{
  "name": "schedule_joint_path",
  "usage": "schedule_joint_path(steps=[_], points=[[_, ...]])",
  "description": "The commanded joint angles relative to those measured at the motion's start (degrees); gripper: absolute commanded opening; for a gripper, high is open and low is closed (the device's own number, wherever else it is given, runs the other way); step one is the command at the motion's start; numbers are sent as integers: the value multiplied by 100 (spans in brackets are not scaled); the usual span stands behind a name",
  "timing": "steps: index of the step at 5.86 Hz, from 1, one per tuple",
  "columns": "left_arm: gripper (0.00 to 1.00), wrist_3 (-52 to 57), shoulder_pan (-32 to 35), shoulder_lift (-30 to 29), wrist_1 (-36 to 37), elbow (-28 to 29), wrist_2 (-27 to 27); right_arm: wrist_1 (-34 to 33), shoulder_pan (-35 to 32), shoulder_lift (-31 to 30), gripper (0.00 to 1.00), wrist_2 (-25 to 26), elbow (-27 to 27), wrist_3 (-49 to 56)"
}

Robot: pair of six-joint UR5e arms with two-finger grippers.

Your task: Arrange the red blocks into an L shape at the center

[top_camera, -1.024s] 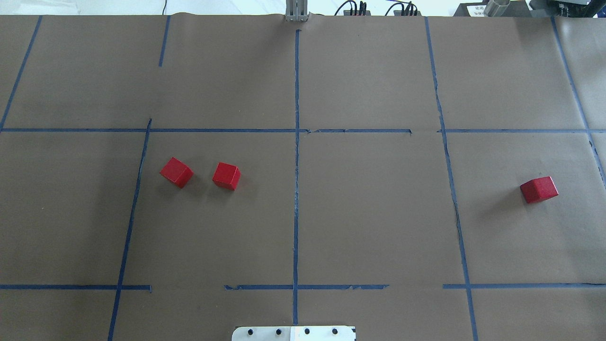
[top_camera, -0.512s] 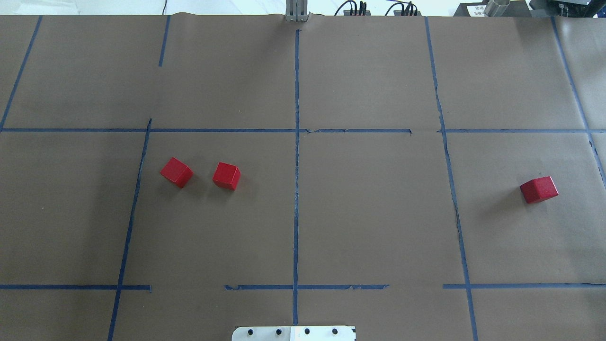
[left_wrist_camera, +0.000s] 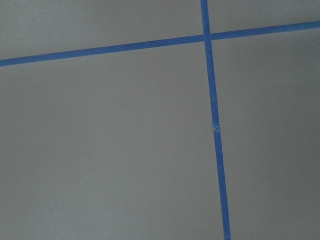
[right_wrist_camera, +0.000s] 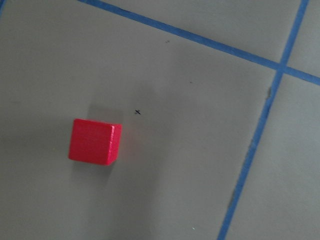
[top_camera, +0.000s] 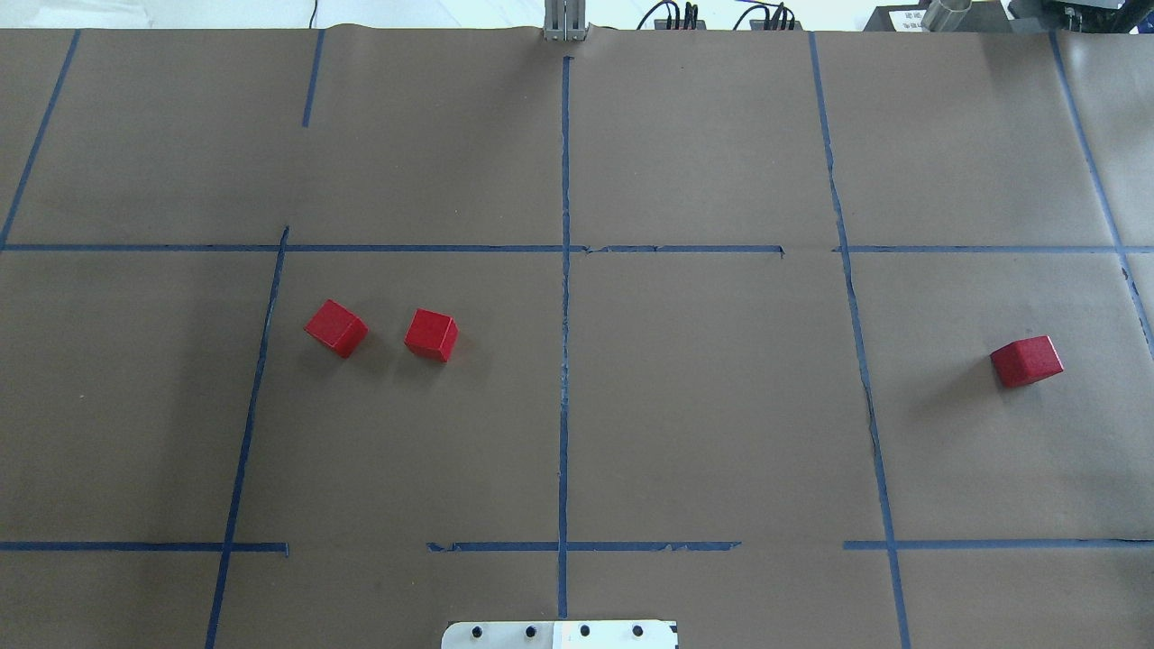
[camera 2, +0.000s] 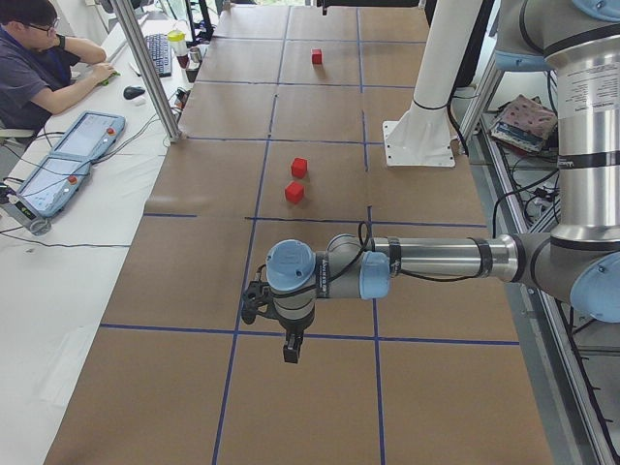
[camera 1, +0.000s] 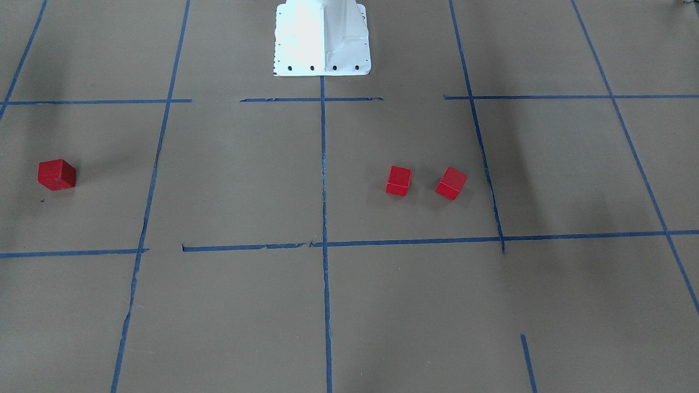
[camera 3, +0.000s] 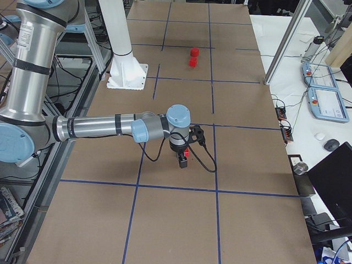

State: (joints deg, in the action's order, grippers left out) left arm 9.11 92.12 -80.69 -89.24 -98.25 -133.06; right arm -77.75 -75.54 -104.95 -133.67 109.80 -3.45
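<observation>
A red block [right_wrist_camera: 94, 141], judged light, rigid and best clamped across two opposite flat faces, is seen lying just below the right gripper [camera 3: 182, 160], whose opening cannot be told.

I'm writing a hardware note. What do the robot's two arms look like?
Left arm and right arm: silver tubes, pale blue round joint caps, dark bands at joints. The left tool and right tool are black; a black cable loops beside the right tool.

Open center [top_camera: 712, 397] betw. red blocks [top_camera: 431, 335]
</observation>
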Motion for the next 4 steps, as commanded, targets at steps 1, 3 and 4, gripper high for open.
schedule_joint_path(steps=[1, 3, 4], points=[[100, -6, -1, 0, -6, -10, -1, 1596, 1254, 18, 100, 400, -89, -2244], [100, -6, -1, 0, 3, -10, -1, 2560, 1955, 122, 100, 1115, -649, -2959], [100, -6, -1, 0, 3, -10, -1, 2571, 2016, 271, 100, 1072, -800, -3125]])
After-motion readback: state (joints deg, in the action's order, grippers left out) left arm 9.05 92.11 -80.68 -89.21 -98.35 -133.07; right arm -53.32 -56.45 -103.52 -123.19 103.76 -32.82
